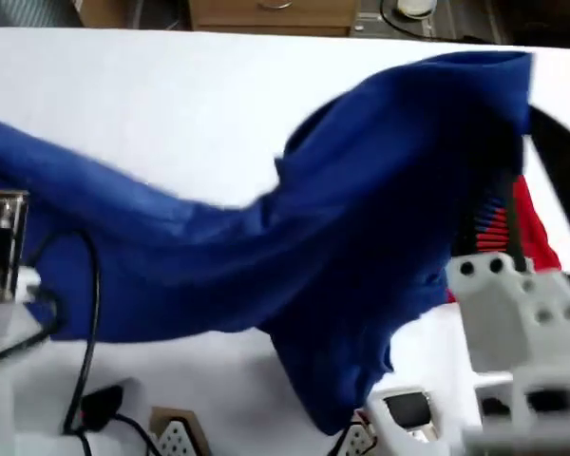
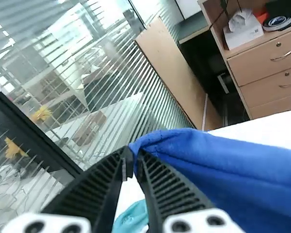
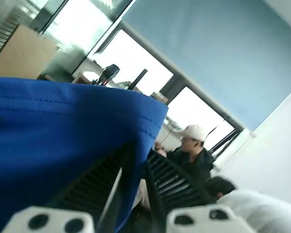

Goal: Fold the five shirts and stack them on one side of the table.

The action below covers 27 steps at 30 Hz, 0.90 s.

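**Deep blue against white**

The blue shirt (image 1: 361,218) is a plain, deep royal blue, and the stitching along its hem is the same colour. The desk (image 1: 171,104) is plain white. A red cloth (image 1: 532,233) and a teal cloth (image 2: 131,218) are also unpatterned. The left pincer (image 2: 135,158) and right pincer (image 3: 140,153) have black ribbed fingers on white bodies.

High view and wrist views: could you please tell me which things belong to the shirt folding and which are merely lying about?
Job: blue shirt, held by left gripper and right gripper; red cloth; teal cloth; table.
Lying about: black cable, wooden drawers.
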Each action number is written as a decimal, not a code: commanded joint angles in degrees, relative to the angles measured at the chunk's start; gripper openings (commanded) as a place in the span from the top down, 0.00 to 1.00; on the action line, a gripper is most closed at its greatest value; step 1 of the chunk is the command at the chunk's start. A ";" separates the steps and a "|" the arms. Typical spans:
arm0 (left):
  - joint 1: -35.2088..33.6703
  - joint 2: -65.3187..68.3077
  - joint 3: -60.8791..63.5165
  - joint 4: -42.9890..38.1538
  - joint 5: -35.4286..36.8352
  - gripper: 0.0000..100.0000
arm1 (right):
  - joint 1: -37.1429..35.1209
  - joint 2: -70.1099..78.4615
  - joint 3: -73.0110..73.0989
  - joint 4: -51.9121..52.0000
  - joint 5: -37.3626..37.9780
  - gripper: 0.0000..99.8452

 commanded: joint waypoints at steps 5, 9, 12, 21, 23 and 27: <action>-0.35 -0.97 14.20 -3.34 0.18 0.97 | -4.62 0.92 9.58 2.15 0.00 0.98; -0.35 -1.05 11.38 -3.08 0.09 0.97 | -4.79 -0.40 8.79 2.07 0.26 0.98; -0.35 -1.05 7.60 -1.58 0.00 0.97 | -4.79 -2.15 8.70 1.98 0.53 0.98; -0.18 -0.53 11.38 -0.70 0.18 0.97 | -4.88 -3.03 22.86 7.34 -2.29 0.98; -0.18 -0.53 17.19 -0.97 0.09 0.97 | -4.88 -3.03 30.95 6.55 -3.69 0.98; -0.53 -0.53 33.54 -5.54 -0.44 0.97 | -4.79 -3.47 50.20 -2.07 -3.96 0.98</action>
